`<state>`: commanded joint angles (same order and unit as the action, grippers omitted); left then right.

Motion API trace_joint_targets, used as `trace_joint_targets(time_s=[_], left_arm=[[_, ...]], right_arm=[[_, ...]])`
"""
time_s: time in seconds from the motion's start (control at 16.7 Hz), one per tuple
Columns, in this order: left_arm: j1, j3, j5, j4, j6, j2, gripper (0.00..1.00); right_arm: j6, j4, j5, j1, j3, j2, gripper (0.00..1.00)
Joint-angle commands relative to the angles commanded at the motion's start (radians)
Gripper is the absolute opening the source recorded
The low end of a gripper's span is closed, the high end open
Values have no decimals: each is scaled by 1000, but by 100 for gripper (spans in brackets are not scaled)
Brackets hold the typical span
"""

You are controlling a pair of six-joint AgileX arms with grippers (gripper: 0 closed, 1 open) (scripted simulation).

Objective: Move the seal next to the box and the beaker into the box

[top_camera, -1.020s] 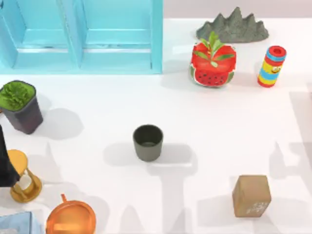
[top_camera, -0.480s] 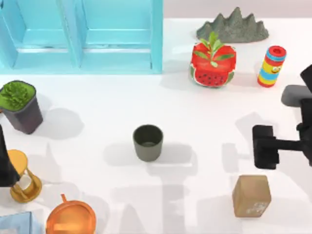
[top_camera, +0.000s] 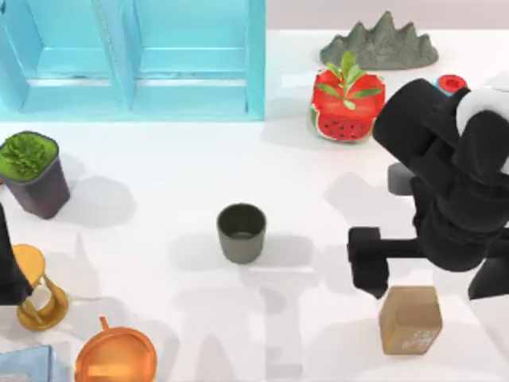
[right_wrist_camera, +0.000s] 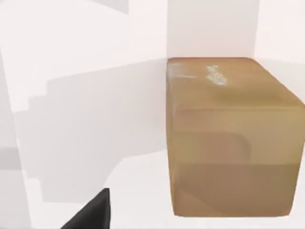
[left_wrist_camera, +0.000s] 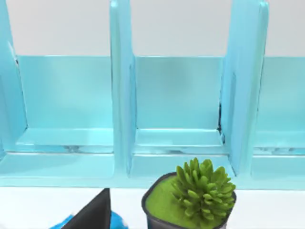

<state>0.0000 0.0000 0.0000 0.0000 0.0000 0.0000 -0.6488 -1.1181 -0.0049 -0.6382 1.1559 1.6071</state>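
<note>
- Tan-brown seal block point(top_camera: 410, 319) upright on the white surface point(top_camera: 159, 215) near the front right; faint whitish marks on one face, same block point(right_wrist_camera: 231, 138) close up through the right wrist camera.
- Just above and to the left of the block in the top view: right end effector point(top_camera: 421, 267), one dark finger point(top_camera: 367, 262) showing beside the block's upper left corner, apart from it. Spread or closed: cannot tell.
- Dark grey-green beaker point(top_camera: 241, 232) standing upright near the middle of the surface, well left of the block, nothing touching it.
- Turquoise box point(top_camera: 135, 60) with upright dividers along the back left edge; its compartments point(left_wrist_camera: 176, 95) facing the left wrist camera.
- Black pot with green plant point(top_camera: 32, 173) at the far left, just in front of the box, also seen point(left_wrist_camera: 193, 202) from the left wrist.
- Left arm point(top_camera: 9, 267) parked at the left edge beside a golden hourglass point(top_camera: 38, 289); grip state cannot tell.
- Orange round lidded item point(top_camera: 116, 356) at the front left.
- Back right: watermelon-patterned planter point(top_camera: 347, 103), grey rock model point(top_camera: 380, 43), striped can's red top point(top_camera: 452, 83) peeking past the right arm.
</note>
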Motion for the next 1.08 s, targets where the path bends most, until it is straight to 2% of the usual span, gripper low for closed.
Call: trace_joint_targets(time_s=[0.36,0.78,1.08], left_arm=[[0,0,0,0,0,0,100],[0,0,0,0,0,0,100],[0,0,0,0,0,0,100]], right_arm=[[2,19,0,3,-16,4,100],[-4,290,0,-3,-183,99,100],[-6,329,0,-4,-212,116,100]])
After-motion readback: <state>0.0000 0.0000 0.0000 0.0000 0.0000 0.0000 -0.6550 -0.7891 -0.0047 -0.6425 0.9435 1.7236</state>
